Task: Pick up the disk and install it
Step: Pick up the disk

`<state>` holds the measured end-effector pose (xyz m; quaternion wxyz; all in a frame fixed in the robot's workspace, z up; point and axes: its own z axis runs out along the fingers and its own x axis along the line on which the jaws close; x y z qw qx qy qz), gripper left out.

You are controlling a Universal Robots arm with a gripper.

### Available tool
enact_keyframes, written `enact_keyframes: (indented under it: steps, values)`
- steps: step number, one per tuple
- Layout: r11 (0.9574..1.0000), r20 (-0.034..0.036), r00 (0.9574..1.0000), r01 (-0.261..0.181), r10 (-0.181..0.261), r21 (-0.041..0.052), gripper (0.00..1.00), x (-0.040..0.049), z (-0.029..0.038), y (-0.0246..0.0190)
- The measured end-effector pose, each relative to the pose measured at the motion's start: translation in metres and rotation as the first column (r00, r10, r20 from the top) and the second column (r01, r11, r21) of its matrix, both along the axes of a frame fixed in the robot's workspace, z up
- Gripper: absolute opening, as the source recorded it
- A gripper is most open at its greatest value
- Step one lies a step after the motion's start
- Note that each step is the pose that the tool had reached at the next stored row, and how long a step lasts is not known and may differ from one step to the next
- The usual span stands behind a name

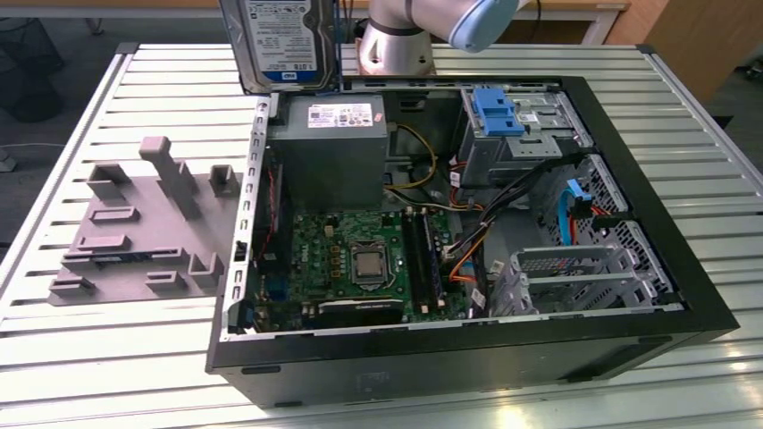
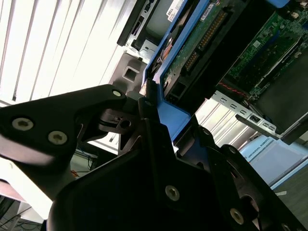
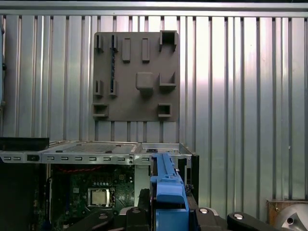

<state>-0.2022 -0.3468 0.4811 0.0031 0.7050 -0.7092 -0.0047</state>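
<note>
One open case [image 1: 667, 299] lies nearest on one slatted table [image 1: 107, 366]. It holds one motherboard [image 1: 346, 250], one grey power supply [image 1: 328, 147] and one blue bracket [image 1: 498, 112]. One grey fixture plate [image 1: 131, 223] lies beside it, on the exterior view's left. Farthest, one disk [image 1: 280, 40] hangs upright in the air at the case's far side. One gripper [image 2: 151, 113] is clamped on its blue frame.

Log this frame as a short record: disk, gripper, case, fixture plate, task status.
disk: held upright in the air, near the computer case's far side
gripper: shut on the disk's blue frame
computer case: open on the slatted table, motherboard exposed
fixture plate: grey, on the table beside the case
status: disk picked up, not yet installed
</note>
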Motion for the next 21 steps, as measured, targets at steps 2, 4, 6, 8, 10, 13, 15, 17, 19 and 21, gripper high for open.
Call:
enact_keyframes:
  steps: [2,4,6,8,10,13,15,17,19,21]
  values:
    - [1.0,0.0,1.0,0.0,0.0,0.0,0.36,0.0021,0.0,0.0]
    - [1.0,0.0,1.0,0.0,0.0,0.0,0.36,0.0041,0.0,0.0]
    - [1.0,0.0,1.0,0.0,0.0,0.0,0.36,0.0042,0.0,0.0]
    - [1.0,0.0001,1.0,0.0,0.0,0.0001,0.36,0.0042,0.0,0.0]
    - [1.0,0.0001,1.0,0.0,0.0,0.0001,0.36,0.0044,0.0,-0.0002]
    - [1.0,0.0001,1.0,0.0,0.0,0.0,0.36,0.0043,0.0,-0.0017]
    - [1.0,0.0001,1.0,0.0,0.0,0.0,0.36,0.0043,0.0,-0.0027]
    - [1.0,0.0001,1.0,0.0,0.0,0.0,0.36,0.0043,0.0,-0.0038]
    - [1.0,-0.0001,1.0,0.0,0.0,-0.0001,0.36,0.0043,0.0,-0.0051]
    - [1.0,0.0,1.0,0.0,0.0,-0.0002,0.36,0.0043,0.0,-0.0064]
